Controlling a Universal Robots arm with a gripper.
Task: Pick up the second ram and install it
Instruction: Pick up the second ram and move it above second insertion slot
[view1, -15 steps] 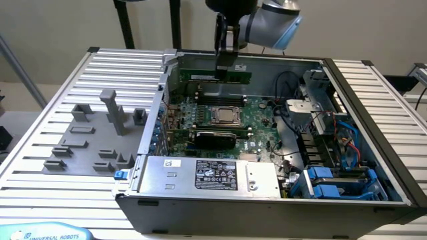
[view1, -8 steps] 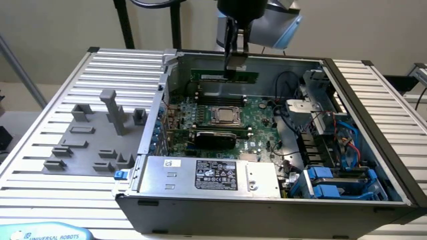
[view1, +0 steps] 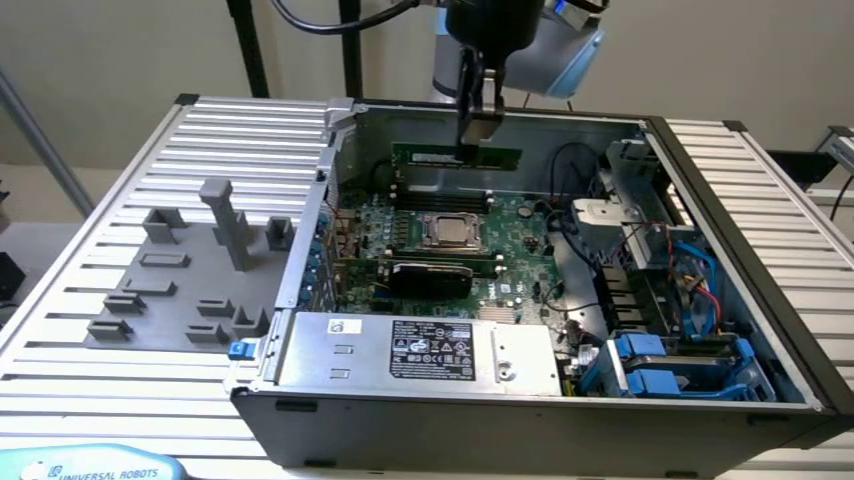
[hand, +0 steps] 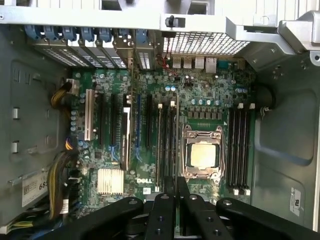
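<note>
The second ram (view1: 434, 157) hangs lengthwise and level inside the open computer case (view1: 534, 412), well out from the case's far wall in the exterior view. It sits high above the long black memory slots (view1: 441, 182) that lie on the near side of the processor socket (view1: 454, 232). Its lower edge does not touch a slot. The gripper (view1: 478, 135) comes straight down from above, and its two dark fingers are clamped together on the stick's upper edge, near the middle of its length.

In the wrist view the gripper (hand: 176, 184) points down at the motherboard (hand: 150, 90). Its fingertips are over the bank of memory slots (hand: 165, 145) just beside the processor socket (hand: 202, 154), whose metal lid shines. A second bank of slots (hand: 239, 147) lies on the socket's other side. A small silver heatsink (hand: 110, 181) and a row of expansion slots (hand: 107, 130) sit farther along the board.

Around the board, in the exterior view, a silver power supply (view1: 427, 350) with a black label fills the near edge of the case. Blue drive carriers (view1: 661, 365) and bundles of cables (view1: 587, 240) occupy the exterior view's right. The case rests on a ribbed metal table (view1: 80, 330). To the exterior view's left, right beside the case, a grey fixture plate (view1: 174, 285) carries several upright posts and blocks
</note>
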